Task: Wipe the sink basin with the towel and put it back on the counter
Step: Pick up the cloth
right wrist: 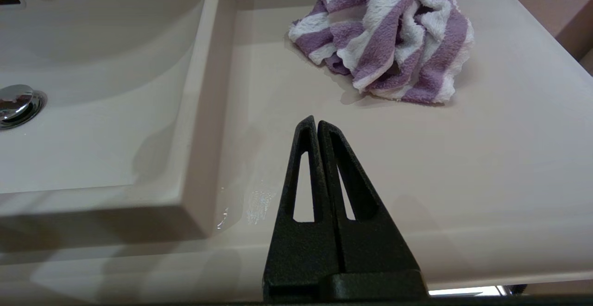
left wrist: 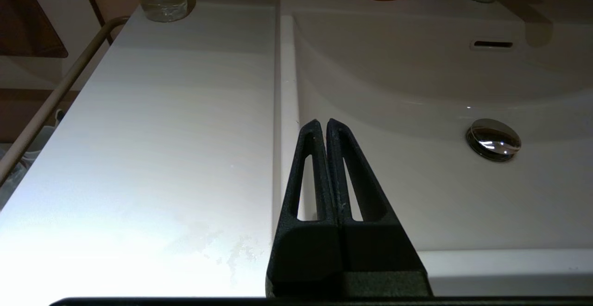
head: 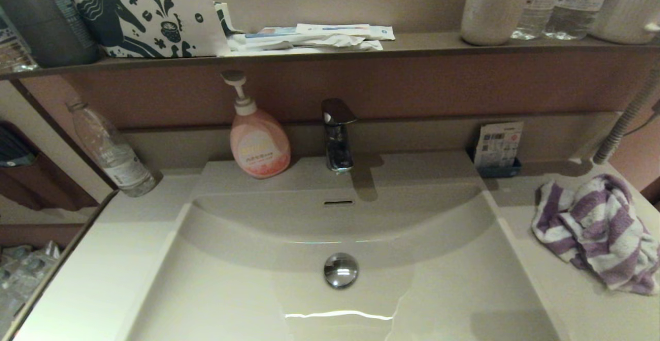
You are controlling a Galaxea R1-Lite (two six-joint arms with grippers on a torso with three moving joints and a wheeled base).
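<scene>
The towel [head: 598,230] lay crumpled on the counter [head: 567,289] right of the sink basin [head: 247,289], within my right arm's reach. My right gripper [right wrist: 316,123] hung short of it, fingers pressed together, empty; the left gripper [left wrist: 323,124] idled likewise at the basin's left rim.

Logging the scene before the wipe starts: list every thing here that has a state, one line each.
towel: crumpled, lying on the counter right of the basin, ungrasped.
sink basin: nothing in it.
drain stopper: seated in the drain.
faucet: no water running.
soap bottle: upright behind the basin.
water bottle: upright on the counter's back left corner.
left pincer: shut, holding nothing, over the basin's left rim.
right pincer: shut, holding nothing, short of the towel.
</scene>
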